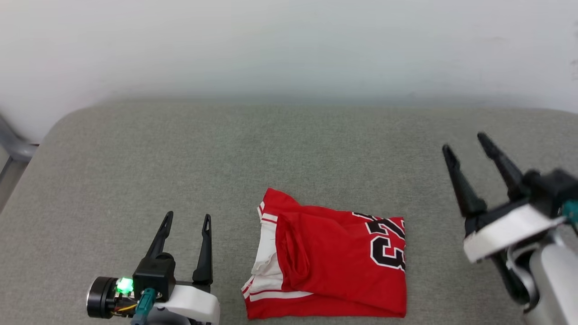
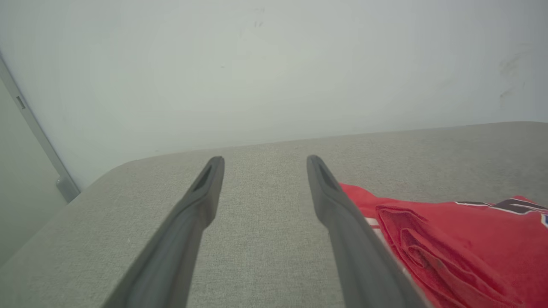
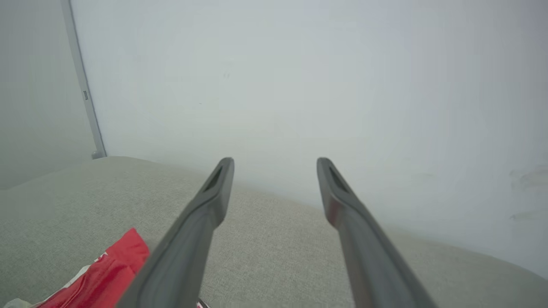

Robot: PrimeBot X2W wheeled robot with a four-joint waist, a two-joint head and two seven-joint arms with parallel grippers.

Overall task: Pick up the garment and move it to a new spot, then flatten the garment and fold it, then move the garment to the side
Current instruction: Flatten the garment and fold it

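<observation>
Noting the garment [image 1: 334, 262] as soft matt red cloth, creasing at the folds, with white cloth trim and flat black printed numerals. Reading the pad [image 1: 226, 153] beneath as coarse grey woven fabric, matt. Logging the left gripper [image 1: 188, 215] and right gripper [image 1: 464, 141] as smooth dark matt plastic in the fingers [image 1: 204, 248], white plastic with slight sheen at the wrist shells [image 1: 505, 230]. Marking the wall [image 1: 289, 45] as smooth, matt, pale.

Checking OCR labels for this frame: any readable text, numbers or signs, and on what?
"23": black, white-edged digits on the red jersey, lying sideways near its right edge in the head view.
Black lettering beside the digits: mostly lost in the fold, unreadable.
Left wrist view: a strip of the same black print on the jersey, too cut off to read.
Nothing else legible.
</observation>
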